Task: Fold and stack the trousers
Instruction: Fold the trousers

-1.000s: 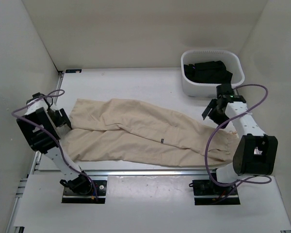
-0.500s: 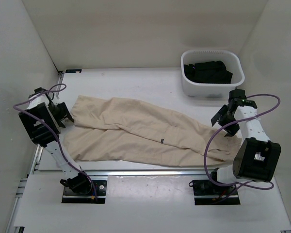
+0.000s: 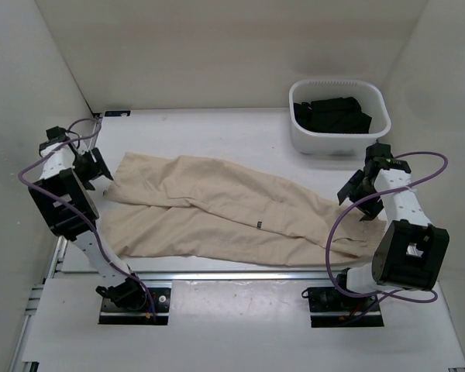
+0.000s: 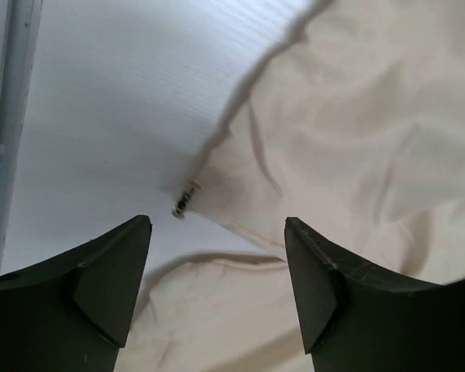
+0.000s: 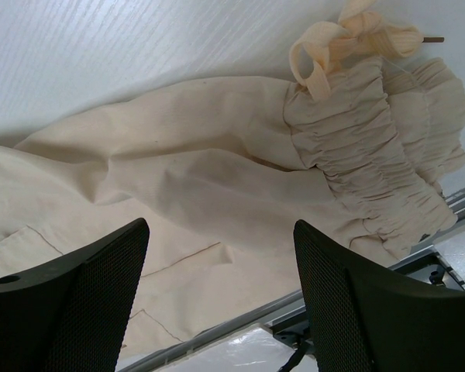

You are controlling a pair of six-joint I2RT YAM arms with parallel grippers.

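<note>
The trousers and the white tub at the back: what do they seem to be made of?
The trousers look like soft, matte woven cloth, possibly cotton: they crease and the waistband is gathered. The tub looks like rigid, smooth plastic, with a finely ribbed rim.

White links [image 3: 403,205], black joints [image 3: 409,252], purple cables [image 3: 335,225]; left end effector [image 4: 217,221], right end effector [image 5: 219,225] black.
</note>
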